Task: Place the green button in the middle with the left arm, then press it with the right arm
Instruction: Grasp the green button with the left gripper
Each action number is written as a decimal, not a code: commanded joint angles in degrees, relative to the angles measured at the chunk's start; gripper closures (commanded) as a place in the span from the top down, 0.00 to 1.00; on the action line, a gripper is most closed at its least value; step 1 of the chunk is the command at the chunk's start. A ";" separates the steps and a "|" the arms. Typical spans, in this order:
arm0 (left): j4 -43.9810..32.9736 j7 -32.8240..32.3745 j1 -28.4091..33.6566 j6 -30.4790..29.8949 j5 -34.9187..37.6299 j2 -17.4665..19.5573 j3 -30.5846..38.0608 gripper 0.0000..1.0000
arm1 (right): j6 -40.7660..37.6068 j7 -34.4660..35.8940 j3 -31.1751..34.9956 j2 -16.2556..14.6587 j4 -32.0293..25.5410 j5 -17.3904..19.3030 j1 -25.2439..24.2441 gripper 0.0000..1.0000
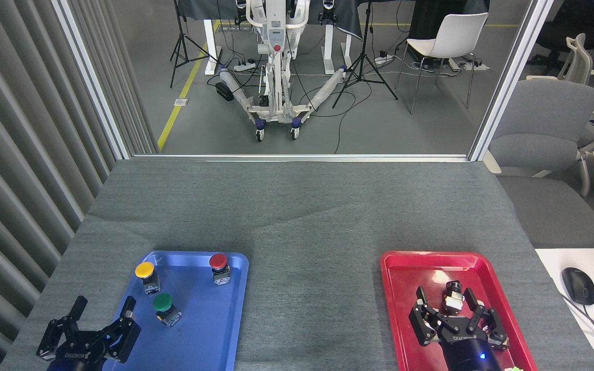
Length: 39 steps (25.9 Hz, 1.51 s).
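Note:
The green button [164, 307] stands upright in the blue tray [209, 330], near its left side. My left gripper [102, 306] is open at the tray's left edge, a short way left of and below the green button, with nothing between its fingers. Over the red tray [405, 288] my right gripper [444, 296] is open, its fingers flanking a small black-and-silver part [452, 294]; I cannot tell whether they touch it. The middle [312, 304], bare grey cloth, lies between the two trays.
A yellow-capped button [146, 274] and a red-capped button [219, 266] stand at the back of the blue tray. A white desk with a mouse [578, 285] borders the table on the right. Slatted wall panels run along the left.

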<state>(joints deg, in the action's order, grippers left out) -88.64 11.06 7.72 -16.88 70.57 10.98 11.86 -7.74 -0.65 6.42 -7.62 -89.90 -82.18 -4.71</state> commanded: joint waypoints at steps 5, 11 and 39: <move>0.40 0.01 -1.04 -0.08 0.09 0.63 0.01 0.99 | 0.01 0.04 -0.09 -0.11 0.08 0.00 -0.13 1.00; 3.04 -0.60 -1.31 -2.72 1.32 1.07 -2.36 0.98 | 0.01 0.21 0.09 -0.11 -0.01 0.00 -0.04 1.00; 29.05 -3.15 -15.72 -8.52 14.68 0.71 -9.93 0.97 | -0.26 0.04 1.49 1.03 -0.01 0.00 -0.21 1.00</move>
<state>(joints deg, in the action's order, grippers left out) -62.51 7.75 -5.92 -26.48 84.01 11.92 2.12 -7.94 -0.53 7.87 -6.36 -89.84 -82.17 -4.89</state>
